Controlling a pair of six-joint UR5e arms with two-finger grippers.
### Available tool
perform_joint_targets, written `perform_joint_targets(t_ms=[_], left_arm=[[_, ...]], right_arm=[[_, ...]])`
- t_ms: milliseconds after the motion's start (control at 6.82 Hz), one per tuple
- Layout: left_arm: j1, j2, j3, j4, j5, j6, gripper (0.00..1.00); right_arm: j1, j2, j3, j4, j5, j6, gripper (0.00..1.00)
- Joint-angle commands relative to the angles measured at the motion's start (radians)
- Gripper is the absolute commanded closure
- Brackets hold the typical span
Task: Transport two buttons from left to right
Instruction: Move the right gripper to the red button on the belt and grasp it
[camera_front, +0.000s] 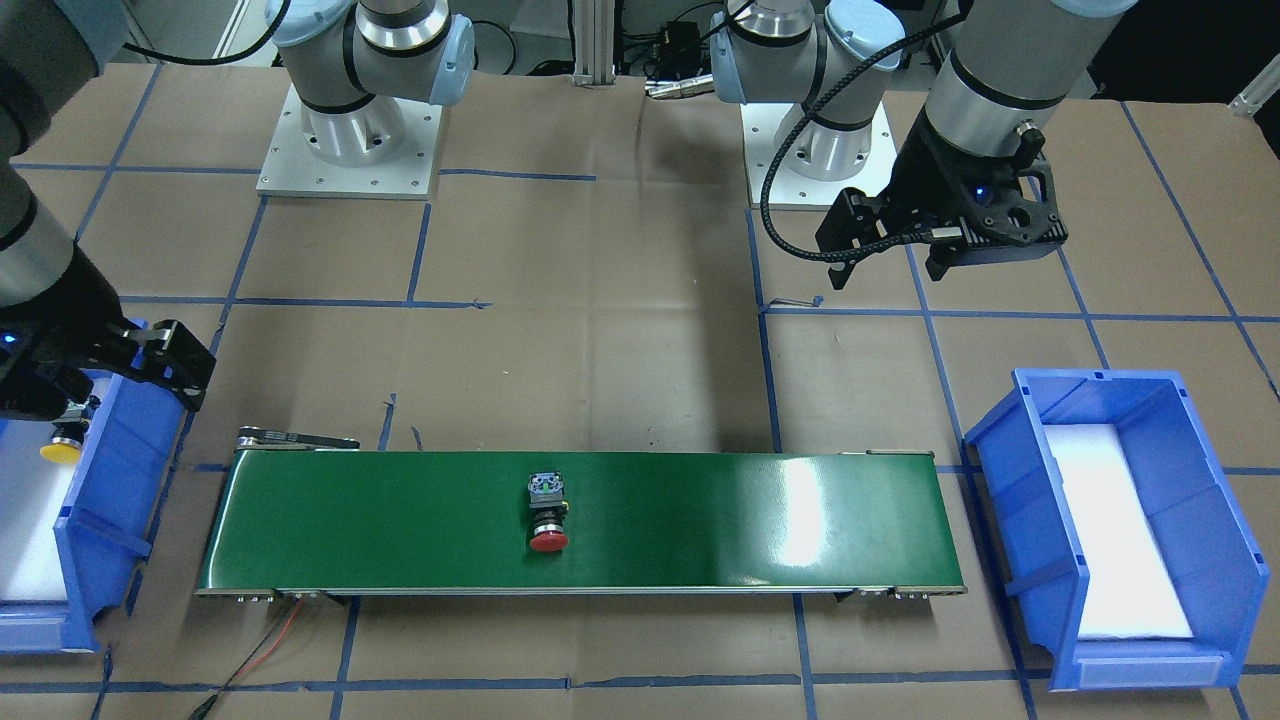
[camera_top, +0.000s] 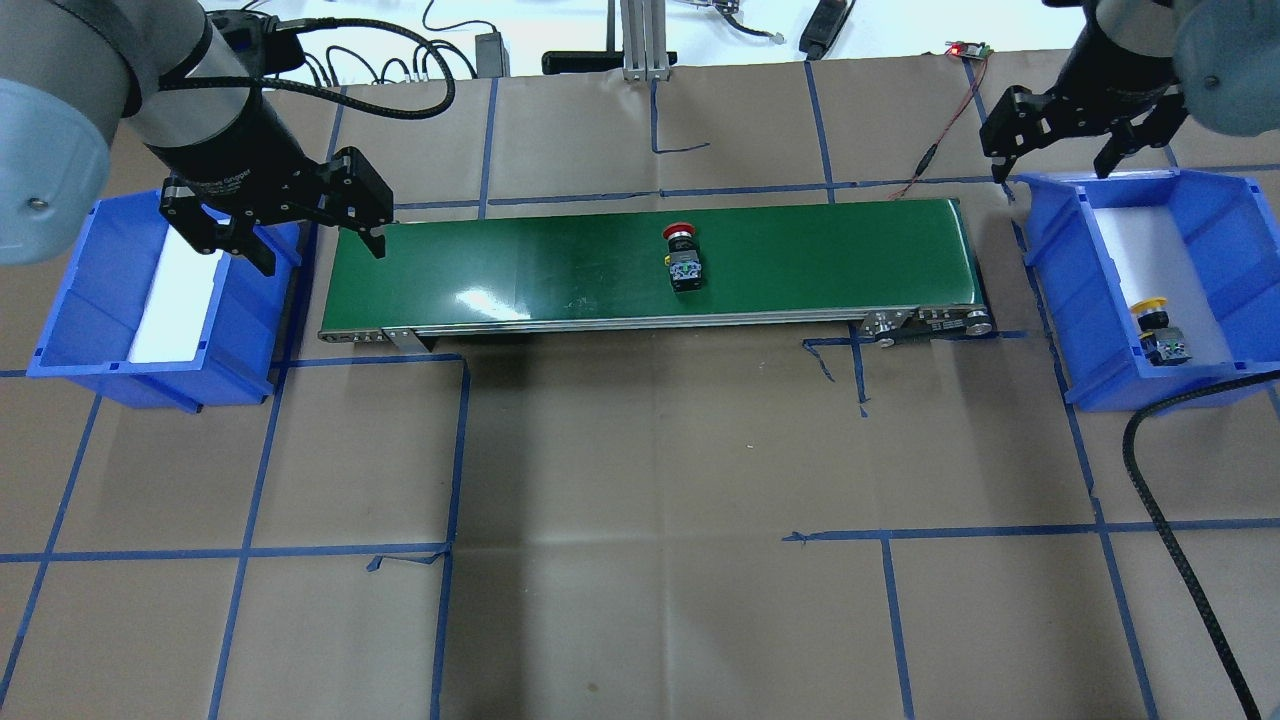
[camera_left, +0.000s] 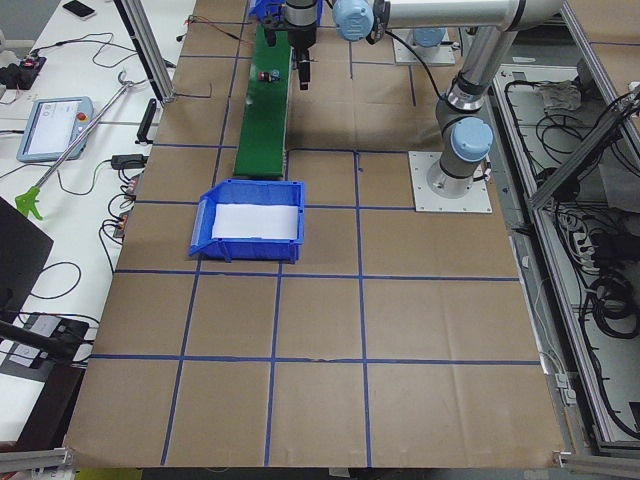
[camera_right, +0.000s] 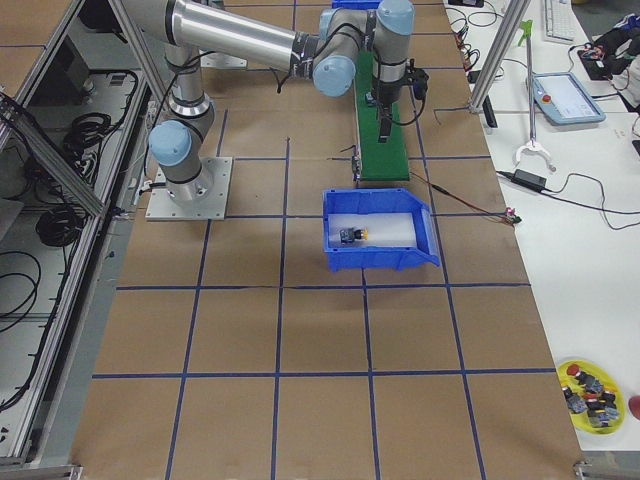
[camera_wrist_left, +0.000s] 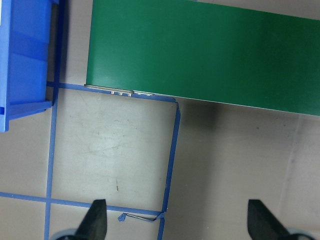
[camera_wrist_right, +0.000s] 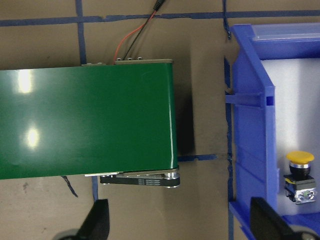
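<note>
A red button (camera_top: 683, 255) lies on its side near the middle of the green conveyor belt (camera_top: 520, 265), also shown in the front view as red button (camera_front: 548, 512). A yellow button (camera_top: 1158, 330) lies inside the blue right bin (camera_top: 1052, 250); the right wrist view shows this yellow button (camera_wrist_right: 300, 171) too. My right gripper (camera_top: 1052, 172) hovers open over the gap between that bin and the belt's right end, holding nothing. My left gripper (camera_top: 322, 255) hangs open and empty over the bare table on my side of the belt, near its left end. In the left wrist view the fingertips (camera_wrist_left: 97, 216) spread wide over brown paper.
Blue tape lines grid the brown table cover. A red and black wire (camera_top: 930, 150) runs from the belt's far right corner. A black cable (camera_top: 1150, 480) trails below the right bin. A yellow dish (camera_right: 590, 385) with several spare buttons sits on a side table.
</note>
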Motion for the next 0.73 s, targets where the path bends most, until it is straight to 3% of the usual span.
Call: perform_joint_targets(t_ms=[0,587], left_arm=[[0.0,0.001,0.0,0.0,0.0,0.003,0.0],[0.0,0.003,0.0,0.0,0.002,0.012,0.0]], right_arm=[[0.069,0.001,-0.001,-0.023,-0.001,0.078,0.0],[0.134,0.01,0.001,-0.04,0.002,0.136,0.0]])
